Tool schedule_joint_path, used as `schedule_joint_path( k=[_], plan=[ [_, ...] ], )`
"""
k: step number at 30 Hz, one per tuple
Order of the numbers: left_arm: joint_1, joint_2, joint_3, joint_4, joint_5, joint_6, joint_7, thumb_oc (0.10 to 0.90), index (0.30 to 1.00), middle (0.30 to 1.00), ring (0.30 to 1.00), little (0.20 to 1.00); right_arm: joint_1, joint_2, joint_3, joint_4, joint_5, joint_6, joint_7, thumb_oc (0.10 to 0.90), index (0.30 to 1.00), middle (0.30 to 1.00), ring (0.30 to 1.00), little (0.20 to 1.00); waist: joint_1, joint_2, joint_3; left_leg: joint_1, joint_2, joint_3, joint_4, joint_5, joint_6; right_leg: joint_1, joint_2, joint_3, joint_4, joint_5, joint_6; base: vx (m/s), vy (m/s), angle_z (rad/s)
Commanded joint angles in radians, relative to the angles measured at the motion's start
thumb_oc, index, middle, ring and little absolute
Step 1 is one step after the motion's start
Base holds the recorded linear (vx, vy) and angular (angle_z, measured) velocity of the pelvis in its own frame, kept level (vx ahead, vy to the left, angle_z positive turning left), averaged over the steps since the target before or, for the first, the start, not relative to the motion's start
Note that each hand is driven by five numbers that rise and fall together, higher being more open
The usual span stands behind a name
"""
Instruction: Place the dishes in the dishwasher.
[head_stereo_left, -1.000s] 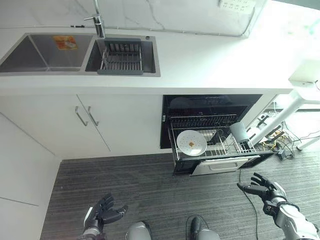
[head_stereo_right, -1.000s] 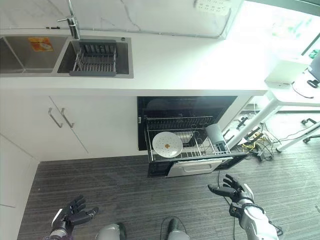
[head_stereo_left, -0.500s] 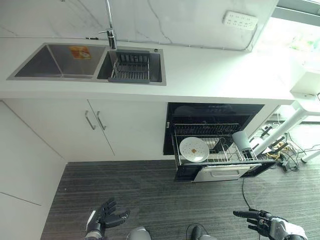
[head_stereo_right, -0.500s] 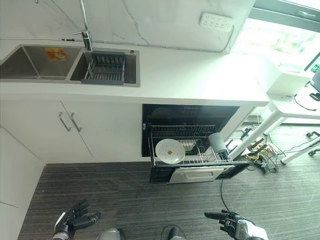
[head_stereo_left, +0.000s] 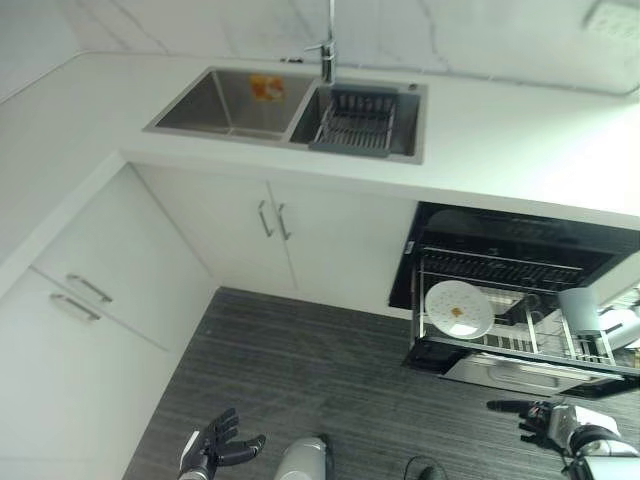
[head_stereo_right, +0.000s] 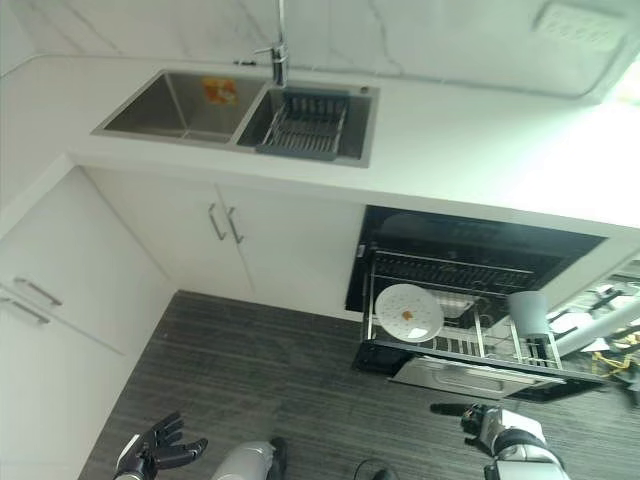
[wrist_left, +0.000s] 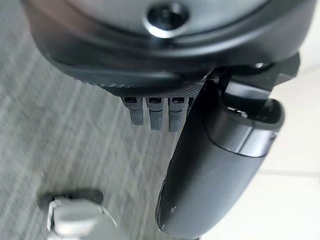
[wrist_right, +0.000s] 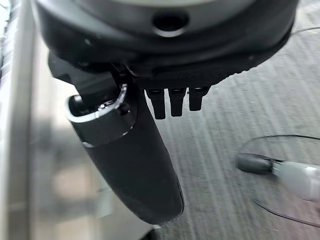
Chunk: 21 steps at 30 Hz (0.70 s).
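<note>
The dishwasher (head_stereo_left: 520, 225) under the counter stands open, its wire rack (head_stereo_left: 500, 268) pulled out over the floor. In the rack a white plate (head_stereo_left: 458, 309) with a small brown spot lies nearly flat at the left end. A grey cup (head_stereo_left: 580, 310) stands at the right end. My right hand (head_stereo_left: 545, 418) hangs low in front of the rack, fingers straight and holding nothing. My left hand (head_stereo_left: 215, 452) is down by the floor at the lower left, fingers spread and empty.
A double sink (head_stereo_left: 225, 100) sits in the white counter (head_stereo_left: 520, 150), with a dark dish drainer (head_stereo_left: 360, 120) in its right basin and a tap (head_stereo_left: 326, 45) behind. White cabinets (head_stereo_left: 240, 235) line the left side. Dark striped floor (head_stereo_left: 330, 370) spreads before them.
The whole picture has shifted, so the camera has moved: sink and dishwasher now lie further right. My right hand has dropped lower. The plate and the cup stay in the rack.
</note>
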Motion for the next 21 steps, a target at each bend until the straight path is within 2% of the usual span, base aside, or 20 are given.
schedule_joint_path(
  k=[1, 4, 6, 11, 12, 15, 18, 21],
  plan=[
    [-0.033, 0.054, -0.025, -0.039, -0.032, -0.015, 0.031, 0.8, 0.9, 0.9, 0.9, 0.9, -0.083, -0.15, 0.007, 0.035, 0.024, -0.004, -0.042, 0.8, 0.9, 0.9, 0.9, 0.9, 0.028, 0.018, 0.019, 0.074, 0.059, -0.073, -0.13, -0.016, -0.114, -0.047, -0.016, 0.048, 0.084, -0.091, 0.068, 0.0, 0.104, 0.3],
    [-0.026, 0.053, -0.031, -0.043, -0.041, -0.012, 0.026, 0.8, 0.9, 0.9, 0.9, 0.9, -0.143, -0.209, 0.008, 0.045, 0.048, -0.012, -0.049, 0.8, 0.9, 0.9, 0.9, 0.9, 0.041, 0.04, 0.037, 0.056, 0.043, -0.085, -0.13, -0.008, -0.115, -0.052, -0.038, 0.038, 0.084, -0.086, 0.073, 0.01, 0.089, 0.32],
    [-0.013, 0.058, -0.037, -0.067, -0.04, -0.003, 0.019, 0.8, 0.9, 0.9, 0.9, 0.9, -0.182, -0.247, -0.004, 0.04, 0.105, -0.017, -0.083, 0.8, 0.9, 0.9, 0.9, 0.9, 0.055, 0.056, 0.051, 0.044, 0.02, -0.104, -0.13, -0.005, -0.114, -0.057, -0.059, 0.034, 0.084, -0.077, 0.076, 0.04, 0.082, 0.18],
    [0.017, 0.082, -0.058, -0.138, -0.069, 0.037, 0.027, 0.8, 0.9, 0.9, 0.9, 0.9, -0.301, -0.366, -0.001, 0.048, 0.124, -0.031, -0.157, 0.8, 0.9, 0.9, 0.9, 0.9, 0.075, 0.094, 0.074, 0.008, 0.001, -0.112, -0.13, 0.008, -0.117, -0.077, -0.09, 0.025, 0.084, -0.065, 0.079, 0.02, 0.087, 0.13],
    [0.022, 0.088, -0.061, -0.148, -0.074, 0.044, 0.029, 0.8, 0.9, 0.9, 0.9, 0.9, -0.328, -0.388, 0.01, 0.044, 0.122, -0.032, -0.168, 0.8, 0.9, 0.9, 0.9, 0.9, 0.077, 0.099, 0.076, 0.002, -0.002, -0.113, -0.13, 0.01, -0.117, -0.081, -0.094, 0.025, 0.084, -0.063, 0.078, 0.03, 0.108, 0.24],
    [0.042, 0.102, -0.065, -0.165, -0.098, 0.046, 0.045, 0.8, 0.9, 0.9, 0.9, 0.9, -0.448, -0.459, 0.08, 0.029, 0.086, -0.09, -0.215, 0.8, 0.9, 0.9, 0.9, 0.9, 0.091, 0.116, 0.083, -0.021, -0.021, -0.123, -0.13, 0.014, -0.118, -0.093, -0.108, 0.026, 0.084, -0.061, 0.08, 0.03, 0.105, 0.13],
    [0.051, 0.099, -0.053, -0.153, -0.123, 0.042, 0.058, 0.8, 0.9, 0.9, 0.9, 0.9, -0.526, -0.488, 0.135, 0.017, 0.064, -0.117, -0.235, 0.8, 0.9, 0.9, 0.9, 0.9, 0.103, 0.123, 0.079, -0.035, -0.034, -0.132, -0.13, 0.018, -0.119, -0.1, -0.124, 0.024, 0.084, -0.055, 0.085, 0.05, 0.073, 0.08],
    [0.07, 0.094, -0.045, -0.135, -0.099, 0.043, 0.025, 0.8, 0.9, 0.9, 0.9, 0.9, -0.641, -0.544, 0.226, 0.016, 0.028, -0.15, -0.235, 0.8, 0.9, 0.9, 0.9, 0.9, 0.119, 0.147, 0.069, -0.049, -0.049, -0.139, -0.13, 0.024, -0.116, -0.097, -0.146, 0.011, 0.084, -0.055, 0.084, 0.08, 0.11, 0.11]
  ],
)
